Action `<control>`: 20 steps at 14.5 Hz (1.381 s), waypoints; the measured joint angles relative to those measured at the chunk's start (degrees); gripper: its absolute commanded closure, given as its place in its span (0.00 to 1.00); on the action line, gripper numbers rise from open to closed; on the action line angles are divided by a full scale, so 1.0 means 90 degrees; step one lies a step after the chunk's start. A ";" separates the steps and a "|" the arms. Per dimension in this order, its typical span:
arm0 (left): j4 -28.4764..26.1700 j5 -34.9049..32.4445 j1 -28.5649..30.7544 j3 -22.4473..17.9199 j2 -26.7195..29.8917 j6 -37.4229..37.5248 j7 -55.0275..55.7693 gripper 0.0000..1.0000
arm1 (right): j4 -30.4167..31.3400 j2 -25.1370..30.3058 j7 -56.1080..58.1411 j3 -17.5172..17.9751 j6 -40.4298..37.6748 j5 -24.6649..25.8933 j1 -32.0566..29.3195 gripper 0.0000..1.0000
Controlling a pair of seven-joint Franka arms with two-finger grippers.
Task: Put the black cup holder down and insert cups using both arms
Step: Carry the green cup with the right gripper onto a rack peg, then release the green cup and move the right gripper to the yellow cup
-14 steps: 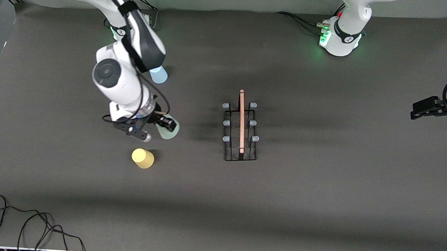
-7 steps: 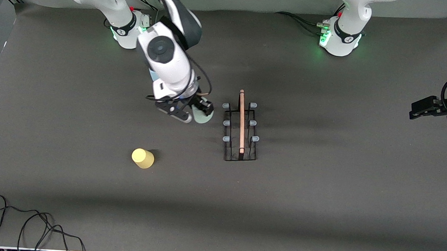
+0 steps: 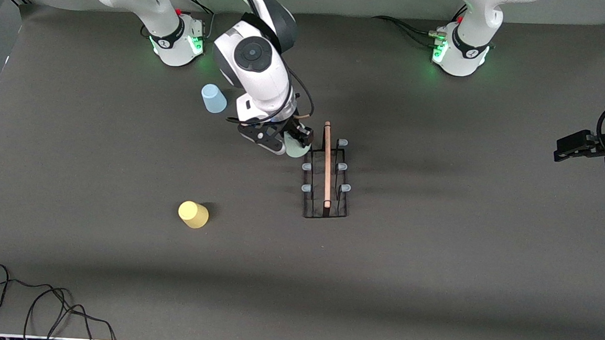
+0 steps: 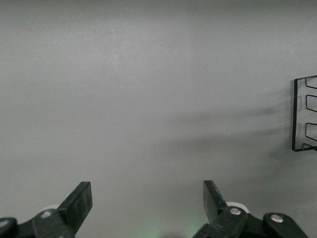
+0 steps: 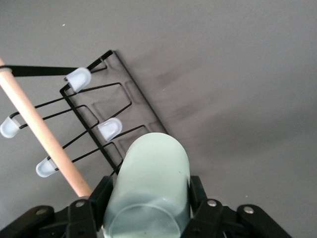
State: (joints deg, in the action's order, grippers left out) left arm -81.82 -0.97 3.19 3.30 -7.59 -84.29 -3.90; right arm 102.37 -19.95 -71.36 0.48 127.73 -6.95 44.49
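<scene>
The black cup holder (image 3: 326, 176) with its wooden rod handle stands mid-table; it also shows in the right wrist view (image 5: 94, 124) and at the edge of the left wrist view (image 4: 304, 114). My right gripper (image 3: 288, 140) is shut on the pale grey-green cup (image 3: 297, 149), also in the right wrist view (image 5: 148, 188), and holds it over the holder's corner farthest from the front camera, beside a peg. The light blue cup (image 3: 214, 98) and the yellow cup (image 3: 193, 214) stand upside down on the table. My left gripper (image 3: 566, 149) waits open and empty at the left arm's end (image 4: 147, 198).
A loose black cable (image 3: 37, 306) lies at the table's edge nearest the front camera, toward the right arm's end. The two green-lit arm bases (image 3: 176, 39) stand along the table's edge farthest from the front camera.
My right gripper has carried the grey-green cup from near the yellow cup across to the holder's corner. The light blue cup has come into view. The left arm has not moved.
</scene>
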 measured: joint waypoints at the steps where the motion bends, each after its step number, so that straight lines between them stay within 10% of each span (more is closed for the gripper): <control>1: -0.0004 0.0000 0.0000 0.0000 0.0000 0.0000 0.0001 0.00 | -0.0084 -0.0104 -0.0058 0.0000 0.0005 0.0000 0.0029 0.94; 2: -0.0007 0.0000 0.0000 0.0000 0.0000 0.0000 0.0001 0.00 | -0.0177 -0.0221 -0.0074 0.0000 0.0008 0.0000 0.0045 0.91; 3: -0.0008 0.0000 0.0000 -0.0001 0.0000 0.0000 0.0001 0.00 | -0.0269 -0.0338 -0.0077 -0.0001 0.0016 0.0000 0.0056 0.71; 4: -0.0009 0.0000 0.0000 -0.0001 0.0000 0.0000 0.0001 0.00 | -0.0354 -0.0451 -0.0081 -0.0001 0.0021 0.0002 0.0064 0.25; 5: -0.0010 0.0000 0.0000 -0.0001 0.0000 0.0000 0.0002 0.00 | -0.0418 -0.0539 -0.0097 -0.0001 0.0026 0.0006 0.0069 0.15; 14: -0.0016 0.0000 0.0000 -0.0001 -0.0001 0.0000 0.0003 0.00 | -0.0655 -0.0617 -0.0181 -0.0120 0.0015 0.0026 0.0070 0.11; 20: -0.0017 0.0000 0.0000 -0.0001 -0.0002 -0.0003 0.0003 0.00 | -0.1160 -0.0192 0.1527 -0.1327 -0.1490 0.0048 0.0010 0.11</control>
State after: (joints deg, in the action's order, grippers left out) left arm -81.98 -0.98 3.19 3.29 -7.61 -84.32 -3.88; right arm 91.93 -21.68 -57.61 -11.47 114.31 -6.52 44.57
